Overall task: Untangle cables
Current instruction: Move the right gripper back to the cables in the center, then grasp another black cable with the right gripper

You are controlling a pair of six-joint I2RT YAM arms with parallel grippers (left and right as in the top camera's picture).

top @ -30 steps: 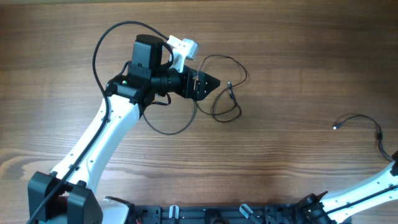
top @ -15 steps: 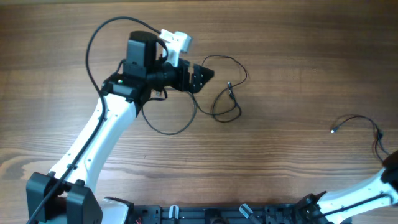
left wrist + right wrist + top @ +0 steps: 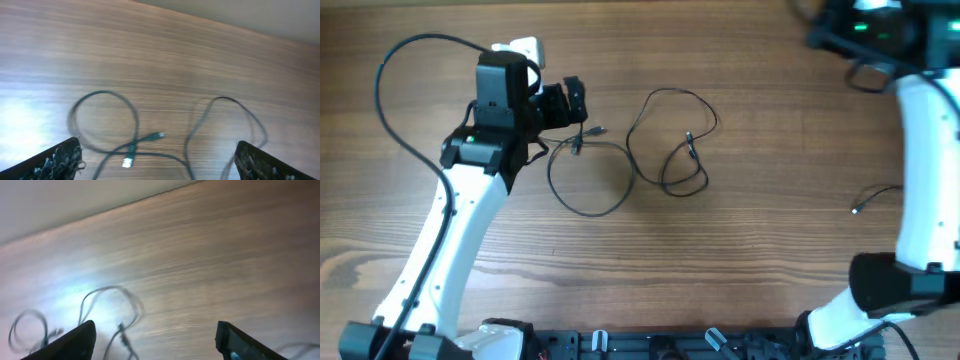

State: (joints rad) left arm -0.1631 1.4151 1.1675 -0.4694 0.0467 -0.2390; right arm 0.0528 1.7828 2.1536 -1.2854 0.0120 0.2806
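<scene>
Three thin black cables lie apart on the wooden table. A round loop with small plugs lies just right of my left gripper. That gripper is open and empty, hovering just behind the loop. A second cable lies in loose loops at mid table and also shows as a curved cord. A third cable lies at the right, partly behind my right arm. My right gripper is open and empty, high above the table, and from there the looped cable is blurred.
The left arm slants up from the bottom left, its own thick wire arching beside it. The right arm rises along the right edge to the top corner. A black rail runs along the near edge.
My left gripper drew back to the left, uncovering the round loop and its plugs. The right arm swung from the bottom right up to the top right, and its jaws opened wide.
</scene>
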